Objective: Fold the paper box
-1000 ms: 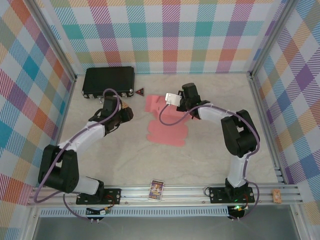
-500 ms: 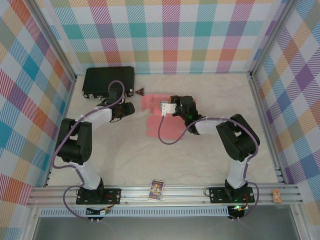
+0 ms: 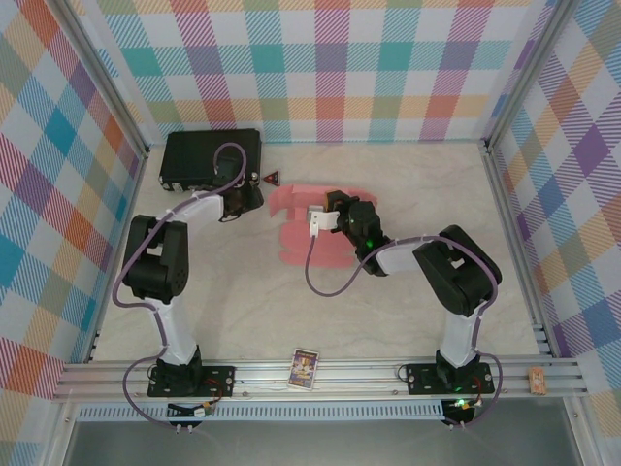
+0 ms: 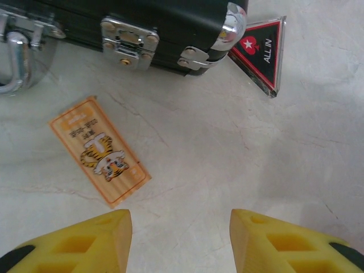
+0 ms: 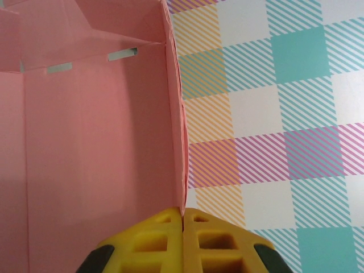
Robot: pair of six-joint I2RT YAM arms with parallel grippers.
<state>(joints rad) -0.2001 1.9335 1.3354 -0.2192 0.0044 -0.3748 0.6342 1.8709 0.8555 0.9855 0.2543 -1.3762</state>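
While the right hand [image 5: 183, 216] pinches the paper box [image 5: 96, 148] edge, the left hand [image 4: 180, 227] hangs spread, seemingly above the table [image 4: 227, 148].

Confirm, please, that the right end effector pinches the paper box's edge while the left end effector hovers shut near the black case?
Not quite: the left end effector is open, fingers apart over the table, per the left wrist view. The right end effector does pinch the edge of the paper box, with the left near the black case.

Salmon-pink thin-card paper box [image 3: 299, 245], a die-cut sheet partly folded: near panels flat at mid-table [image 3: 243, 311], one slotted panel [image 5: 85, 142] raised.
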